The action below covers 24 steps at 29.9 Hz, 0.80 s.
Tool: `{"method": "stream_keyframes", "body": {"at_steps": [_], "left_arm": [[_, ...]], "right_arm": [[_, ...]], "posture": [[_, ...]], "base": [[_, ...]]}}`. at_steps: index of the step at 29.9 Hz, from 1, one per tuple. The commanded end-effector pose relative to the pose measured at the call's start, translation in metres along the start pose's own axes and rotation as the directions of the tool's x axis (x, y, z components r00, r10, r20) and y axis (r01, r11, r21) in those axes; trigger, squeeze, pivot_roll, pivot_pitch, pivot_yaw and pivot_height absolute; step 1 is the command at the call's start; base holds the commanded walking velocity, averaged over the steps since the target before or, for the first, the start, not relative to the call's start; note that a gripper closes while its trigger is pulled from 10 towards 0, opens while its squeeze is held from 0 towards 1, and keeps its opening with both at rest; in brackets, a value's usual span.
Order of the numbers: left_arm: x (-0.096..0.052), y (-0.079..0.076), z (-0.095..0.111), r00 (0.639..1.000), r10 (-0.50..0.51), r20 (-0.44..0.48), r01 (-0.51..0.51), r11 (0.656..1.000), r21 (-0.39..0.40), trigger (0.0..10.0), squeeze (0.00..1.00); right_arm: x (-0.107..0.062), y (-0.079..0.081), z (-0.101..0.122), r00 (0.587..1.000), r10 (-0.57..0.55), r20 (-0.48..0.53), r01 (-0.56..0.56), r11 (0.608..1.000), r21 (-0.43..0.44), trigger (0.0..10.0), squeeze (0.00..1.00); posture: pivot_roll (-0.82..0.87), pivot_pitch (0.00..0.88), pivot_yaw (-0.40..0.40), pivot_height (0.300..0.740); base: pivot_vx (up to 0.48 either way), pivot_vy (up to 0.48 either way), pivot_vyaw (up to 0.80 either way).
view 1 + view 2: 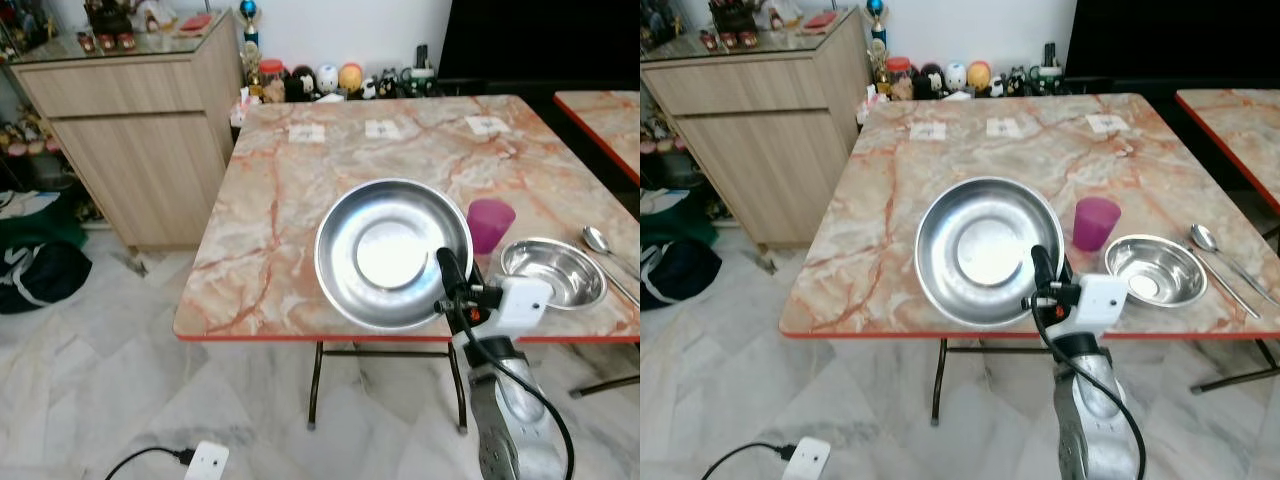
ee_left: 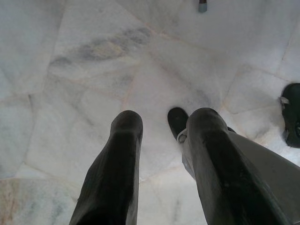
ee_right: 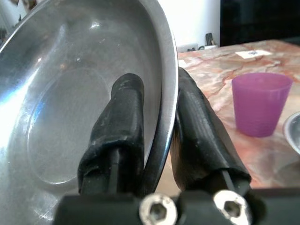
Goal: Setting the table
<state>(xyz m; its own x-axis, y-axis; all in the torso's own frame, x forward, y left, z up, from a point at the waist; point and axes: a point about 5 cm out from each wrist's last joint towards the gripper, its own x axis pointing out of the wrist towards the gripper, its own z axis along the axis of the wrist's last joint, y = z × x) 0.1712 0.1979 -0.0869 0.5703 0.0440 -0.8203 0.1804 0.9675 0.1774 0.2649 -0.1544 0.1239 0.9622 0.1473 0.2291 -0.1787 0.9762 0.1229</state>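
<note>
spoon (image 1: 603, 246) handle cut off, shelf figurines (image 1: 310, 80) too small

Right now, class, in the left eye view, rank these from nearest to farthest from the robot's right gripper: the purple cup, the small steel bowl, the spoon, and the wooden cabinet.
Right gripper is shut on the large steel plate.
1. Purple cup, just beyond it to its right; the small steel bowl, farther right, is nearly as close.
2. Spoon, near the table's right edge.
3. Wooden cabinet, far left, beyond the table.
</note>
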Motion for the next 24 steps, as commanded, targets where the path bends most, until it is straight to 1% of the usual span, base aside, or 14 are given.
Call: {"method": "stream_keyframes", "body": {"at_steps": [1,4,8,9,10,14,16,17,24], "left_arm": [[-0.001,0.004,-0.004,1.0,0.006,-0.017,-0.006,1.0,0.019,10.0,0.0],[-0.001,0.004,-0.004,1.0,0.01,-0.014,-0.01,1.0,0.028,10.0,0.0],[-0.001,0.0,-0.004,1.0,-0.008,-0.016,0.008,0.999,0.031,10.0,0.0],[-0.001,-0.001,-0.004,1.0,-0.008,-0.015,0.009,1.0,0.028,10.0,0.0],[-0.001,-0.001,-0.003,1.0,-0.009,-0.014,0.009,1.0,0.028,10.0,0.0],[0.0,-0.001,-0.003,1.0,-0.009,-0.013,0.009,1.0,0.028,10.0,0.0],[0.0,0.0,-0.002,1.0,-0.005,-0.012,0.006,1.0,0.024,10.0,0.0],[0.0,0.0,-0.002,1.0,-0.004,-0.012,0.005,1.0,0.024,10.0,0.0],[0.0,-0.001,0.0,1.0,-0.004,-0.007,0.004,1.0,0.016,10.0,0.0]], "right_arm": [[0.002,0.005,0.013,0.998,0.024,0.059,-0.022,0.999,-0.036,10.0,0.0],[0.005,0.004,0.017,0.998,0.016,0.069,-0.013,0.999,-0.041,10.0,0.0],[0.014,0.004,0.022,0.995,0.001,0.097,0.005,0.998,-0.057,10.0,0.0],[0.021,0.005,0.026,0.992,-0.025,0.126,0.029,0.999,-0.037,10.0,0.0],[0.024,0.006,0.03,0.989,-0.031,0.142,0.035,0.999,-0.024,10.0,0.0],[0.027,0.013,0.033,0.988,-0.007,0.155,0.01,1.0,-0.017,10.0,0.0],[0.026,0.018,0.034,0.988,0.028,0.152,-0.023,0.999,-0.038,10.0,0.0],[0.026,0.018,0.033,0.988,0.029,0.15,-0.023,0.999,-0.041,10.0,0.0],[0.025,0.016,0.031,0.989,-0.026,0.144,0.028,1.0,-0.013,10.0,0.0]], "posture": [[-0.09,0.0,0.046,0.74],[-0.1,0.0,0.047,0.74],[-0.1,0.0,0.042,0.74],[-0.1,0.0,0.042,0.74],[-0.1,0.0,0.042,0.74],[-0.09,0.0,0.036,0.74],[-0.09,0.0,0.03,0.74],[-0.09,0.0,0.03,0.74],[-0.09,0.0,0.031,0.74]], "base": [[0.0,0.0,0.0],[0.0,0.0,0.0],[0.0,-0.456,0.0],[0.0,-0.48,0.0],[0.0,-0.48,0.0],[0.0,-0.48,0.0],[0.0,-0.48,0.0],[0.0,-0.48,0.0],[0.0,-0.48,0.0]]}}
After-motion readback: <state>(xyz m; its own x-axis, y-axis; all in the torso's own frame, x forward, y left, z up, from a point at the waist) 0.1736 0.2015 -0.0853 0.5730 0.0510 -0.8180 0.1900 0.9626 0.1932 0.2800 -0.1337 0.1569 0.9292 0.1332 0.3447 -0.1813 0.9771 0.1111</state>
